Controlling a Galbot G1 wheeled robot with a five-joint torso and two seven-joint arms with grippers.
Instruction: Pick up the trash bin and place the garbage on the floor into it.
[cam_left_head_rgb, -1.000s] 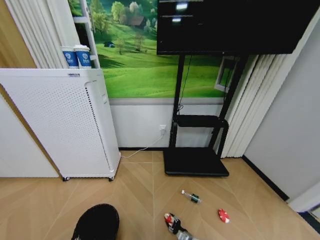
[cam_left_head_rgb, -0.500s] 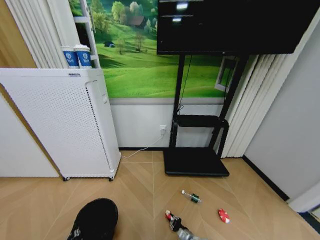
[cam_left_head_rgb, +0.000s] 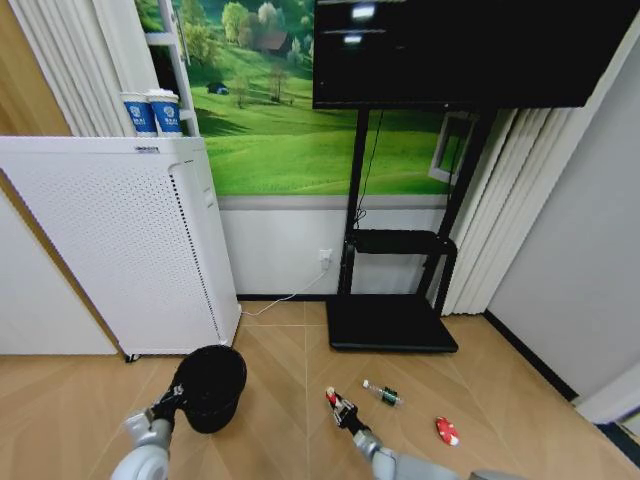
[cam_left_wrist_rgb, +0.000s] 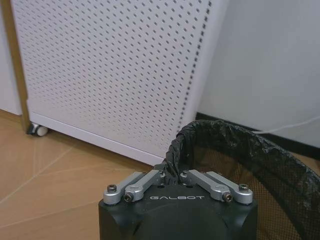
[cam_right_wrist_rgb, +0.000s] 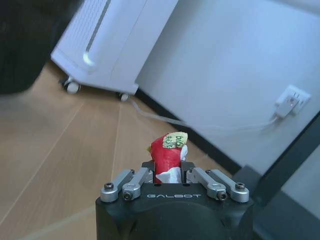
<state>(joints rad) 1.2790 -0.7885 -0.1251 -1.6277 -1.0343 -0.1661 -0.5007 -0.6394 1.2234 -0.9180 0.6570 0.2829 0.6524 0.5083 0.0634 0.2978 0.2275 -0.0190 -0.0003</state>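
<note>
We stand on a pale wood floor (cam_left_head_rgb: 270, 360) laid in a herringbone pattern, facing a white wall with a green meadow mural (cam_left_head_rgb: 290, 110) above it. To our left a tall white perforated appliance (cam_left_head_rgb: 120, 240) sits on small wheels, with two blue-and-white cups (cam_left_head_rgb: 152, 112) on top; its cable (cam_left_head_rgb: 285, 297) runs to a wall socket (cam_left_head_rgb: 325, 258). Ahead, a dark screen (cam_left_head_rgb: 450, 50) hangs on a black stand (cam_left_head_rgb: 392, 320) whose flat base rests on the floor.

Our left hand (cam_left_head_rgb: 168, 405) is closed on the rim of the trash bin (cam_left_head_rgb: 210, 385), pinching the black liner at its edge, and the bin is held just in front of the appliance. Our right hand (cam_left_head_rgb: 343, 412) is clamped on a crumpled red-and-white wrapper (cam_right_wrist_rgb: 167, 152), held low to the right of the bin. On the floor beyond lie a small clear bottle with a green label (cam_left_head_rgb: 382, 393) and, farther right, another red-and-white piece (cam_left_head_rgb: 447, 431), apart from each other.
</note>
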